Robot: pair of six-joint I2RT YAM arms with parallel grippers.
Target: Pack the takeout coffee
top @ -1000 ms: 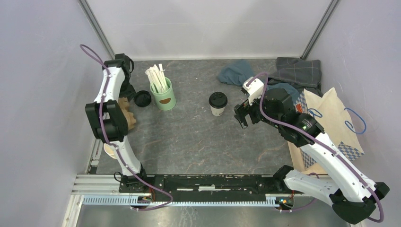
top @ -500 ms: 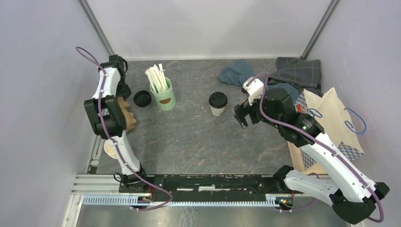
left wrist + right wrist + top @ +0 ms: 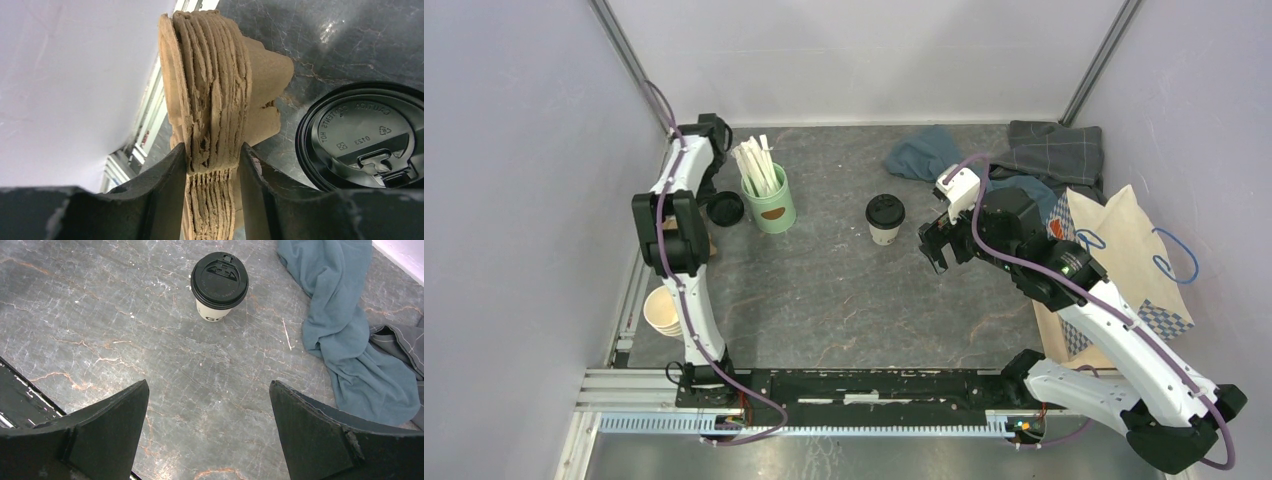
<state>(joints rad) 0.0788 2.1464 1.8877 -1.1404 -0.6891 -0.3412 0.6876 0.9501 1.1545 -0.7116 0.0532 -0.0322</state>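
Note:
The takeout coffee (image 3: 885, 218), a white paper cup with a black lid, stands upright mid-table; it also shows in the right wrist view (image 3: 219, 285). My right gripper (image 3: 932, 246) hangs open just right of it, the cup beyond its fingertips (image 3: 125, 410) and nothing between them. My left gripper (image 3: 212, 150) is shut on a stack of brown pulp cup carriers (image 3: 215, 85) at the left wall, both fingers pressed on the stack's sides. In the top view the left arm (image 3: 686, 170) hides that gripper and most of the stack.
A loose black lid (image 3: 724, 208) lies beside the carrier stack (image 3: 365, 132). A mint-green mug of white sticks (image 3: 769, 205) stands next to it. Lidless cream cups (image 3: 662, 312) lie near left. Blue and grey cloths (image 3: 924, 152) fill the back right; a brown paper bag (image 3: 1124, 255) lies right.
The left arm has swung right and toward the back wall, now covering the carrier stack in the top view. The right arm and the coffee have not moved.

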